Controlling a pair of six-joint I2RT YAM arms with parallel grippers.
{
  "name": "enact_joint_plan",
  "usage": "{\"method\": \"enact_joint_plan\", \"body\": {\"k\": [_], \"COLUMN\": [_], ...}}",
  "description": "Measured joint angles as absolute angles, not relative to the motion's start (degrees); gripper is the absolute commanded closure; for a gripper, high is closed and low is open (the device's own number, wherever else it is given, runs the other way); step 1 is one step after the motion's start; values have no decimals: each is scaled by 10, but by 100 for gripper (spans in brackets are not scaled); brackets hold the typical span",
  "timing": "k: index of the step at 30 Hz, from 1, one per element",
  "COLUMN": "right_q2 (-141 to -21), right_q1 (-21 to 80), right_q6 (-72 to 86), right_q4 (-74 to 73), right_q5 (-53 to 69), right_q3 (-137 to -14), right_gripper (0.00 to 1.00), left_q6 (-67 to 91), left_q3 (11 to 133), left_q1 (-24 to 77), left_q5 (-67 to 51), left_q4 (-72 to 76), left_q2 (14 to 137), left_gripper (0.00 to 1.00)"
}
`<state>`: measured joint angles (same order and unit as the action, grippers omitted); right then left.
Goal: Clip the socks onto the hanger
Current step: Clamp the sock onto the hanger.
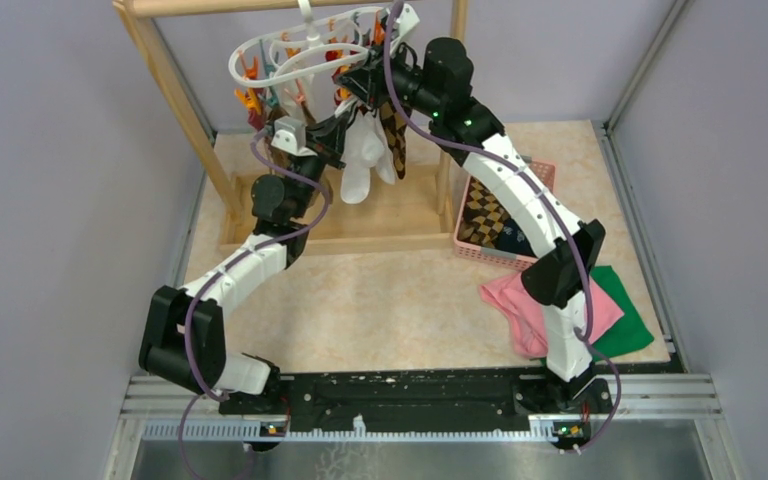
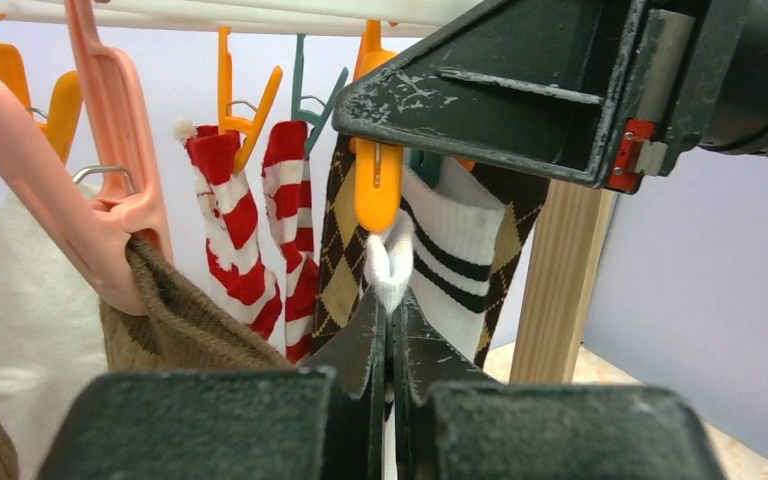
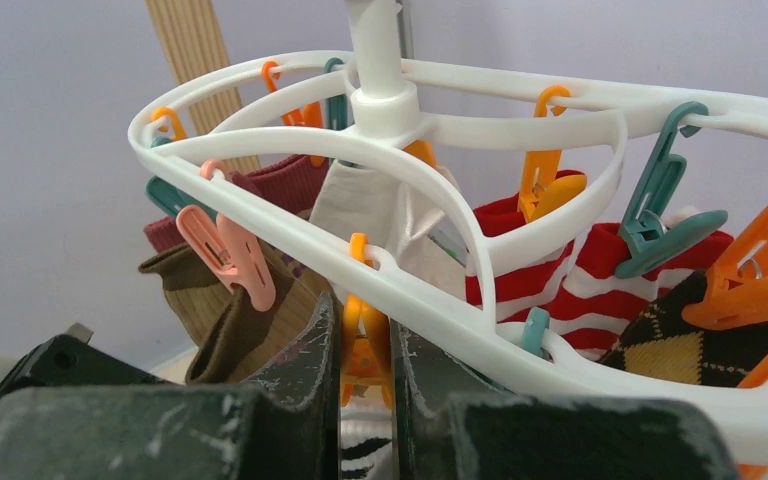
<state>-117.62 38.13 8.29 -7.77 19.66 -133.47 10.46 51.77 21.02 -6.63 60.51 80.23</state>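
Beige tabletop [image 1: 390, 290] | left fingers [image 2: 387, 322] pinch white sock [image 2: 392, 268] | right fingers [image 3: 332, 345] squeeze clip [image 3: 364, 358]

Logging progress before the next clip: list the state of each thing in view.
Left gripper, shut on white black-striped sock.
Right gripper, shut on orange plastic clip.
Red-white striped socks, clipped.
Brown ribbed sock, clipped.
White oval plastic hanger, hanging.
Pink plastic basket, holds brown argyle sock.

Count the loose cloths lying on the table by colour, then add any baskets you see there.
Pink cloth: 1
Green cloth: 1
Pink basket: 1
Total: 3
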Motion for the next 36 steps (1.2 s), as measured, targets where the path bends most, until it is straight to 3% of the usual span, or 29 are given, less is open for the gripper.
{"method": "enact_joint_plan", "body": {"k": [23,36], "right_q2": [-1165,-1162], "right_q1": [369,366], "right_q6": [60,60], "right_q4": [-28,-14], "right_q5": [276,291], "right_q3": [-1301,-1290], "right_gripper": [100,100], "left_q6": [227,247], "left_q3": [549,574], "left_q1": [138,131], "left_q5": [-234,-239], "left_q4": [578,539], "left_q2": [801,803], "left_gripper": [100,100]}}
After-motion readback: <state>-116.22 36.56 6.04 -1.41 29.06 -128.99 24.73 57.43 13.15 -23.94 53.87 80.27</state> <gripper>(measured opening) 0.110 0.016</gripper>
